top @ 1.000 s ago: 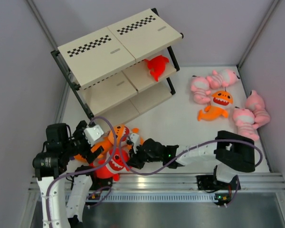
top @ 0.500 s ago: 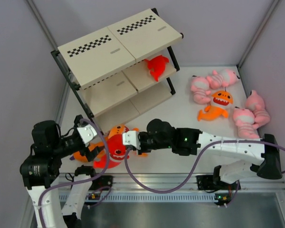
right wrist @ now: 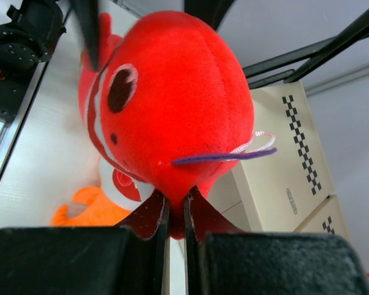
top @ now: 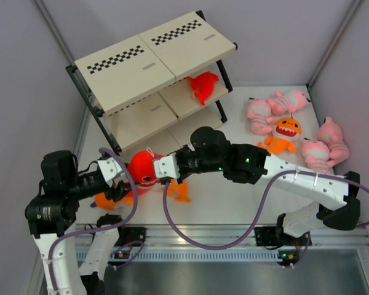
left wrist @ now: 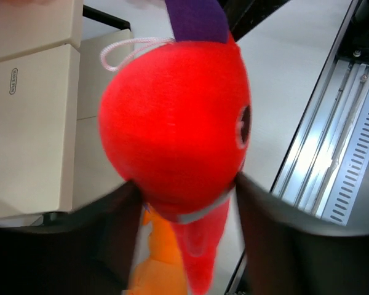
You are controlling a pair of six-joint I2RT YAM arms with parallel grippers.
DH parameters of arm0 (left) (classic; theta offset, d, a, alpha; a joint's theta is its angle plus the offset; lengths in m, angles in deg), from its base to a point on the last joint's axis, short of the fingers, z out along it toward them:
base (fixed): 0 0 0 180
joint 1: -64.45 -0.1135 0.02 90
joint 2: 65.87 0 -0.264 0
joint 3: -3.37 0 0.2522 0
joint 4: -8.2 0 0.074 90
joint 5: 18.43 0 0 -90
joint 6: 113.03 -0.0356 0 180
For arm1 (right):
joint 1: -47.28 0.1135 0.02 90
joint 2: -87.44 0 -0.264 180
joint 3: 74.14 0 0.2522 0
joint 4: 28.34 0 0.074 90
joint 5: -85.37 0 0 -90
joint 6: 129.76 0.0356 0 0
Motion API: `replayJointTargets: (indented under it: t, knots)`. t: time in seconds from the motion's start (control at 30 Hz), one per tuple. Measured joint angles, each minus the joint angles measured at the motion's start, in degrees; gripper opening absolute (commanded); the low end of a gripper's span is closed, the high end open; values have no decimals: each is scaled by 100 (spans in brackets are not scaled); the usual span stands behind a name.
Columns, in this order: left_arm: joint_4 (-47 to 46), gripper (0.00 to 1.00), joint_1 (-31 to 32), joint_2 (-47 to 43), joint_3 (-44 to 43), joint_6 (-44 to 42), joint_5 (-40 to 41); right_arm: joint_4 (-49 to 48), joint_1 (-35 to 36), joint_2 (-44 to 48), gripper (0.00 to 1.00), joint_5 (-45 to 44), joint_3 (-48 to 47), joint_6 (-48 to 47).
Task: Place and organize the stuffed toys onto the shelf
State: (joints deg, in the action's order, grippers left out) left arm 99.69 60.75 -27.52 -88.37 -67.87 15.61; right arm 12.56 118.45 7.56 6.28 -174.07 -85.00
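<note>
red shark: plush, hanging in the air between my two arms, just in front of the shelf's lower tiers, above an orange shark lying on the table.
handling: I judge it light, soft and floppy; fuzzy fabric should grip well. I'd take it mid-body, not by the white loop.
right gripper: fingers pressed nearly together, pinching a fold of the shark.
left gripper: fingers spread wide, flanking the body; can't tell if they bear on it.
around: second red shark on the middle tier; pink plush well right.
in the way: purple cable crosses beside the shark.
</note>
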Motion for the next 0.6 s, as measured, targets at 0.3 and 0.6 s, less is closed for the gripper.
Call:
replayJointTargets:
  t: [0.3,0.6]
  knots:
    - [-35,0,-7,120,-81,850,20,-450,-57,214,62,328,442,223]
    - [-1241,0,-9,393,-741,3532,562,-2970,-721,1676,98,-817,2393,3432]
